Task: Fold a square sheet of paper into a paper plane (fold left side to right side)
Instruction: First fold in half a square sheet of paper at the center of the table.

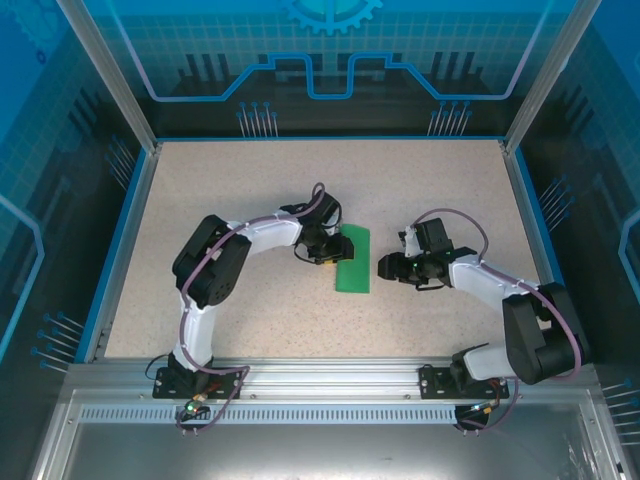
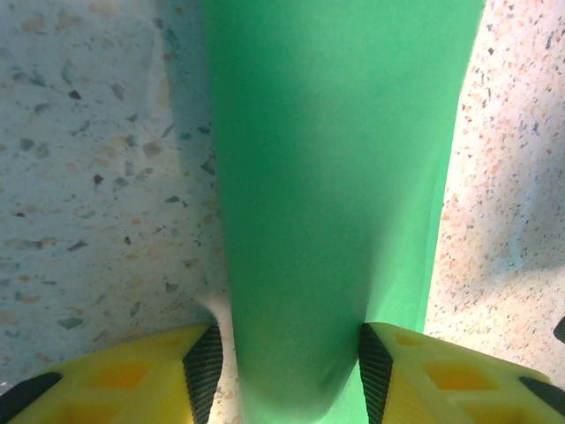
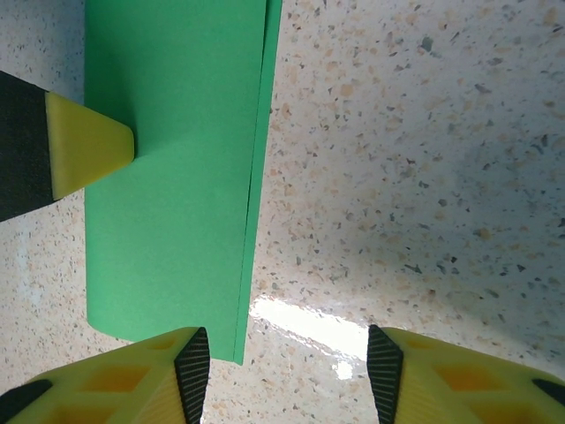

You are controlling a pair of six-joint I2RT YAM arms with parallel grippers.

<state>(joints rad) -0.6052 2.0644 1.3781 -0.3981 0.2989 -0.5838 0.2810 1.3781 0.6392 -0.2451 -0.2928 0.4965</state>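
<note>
Fold left-to-right | green sheet (image 1: 353, 262) doubled, mid-table (image 1: 250, 180) between my arms | left pincer (image 2: 282, 362) spread astride its soft hump, clamping nothing | right pincer (image 3: 287, 362) spread over bare table beside its edge | advice: press hump flat, keep edges flush.

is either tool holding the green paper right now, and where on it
Cannot tell for the left tool: the folded bright green paper sheet runs between its fingers, one tip resting on top. The right tool is open beside it, holding nothing.
</note>
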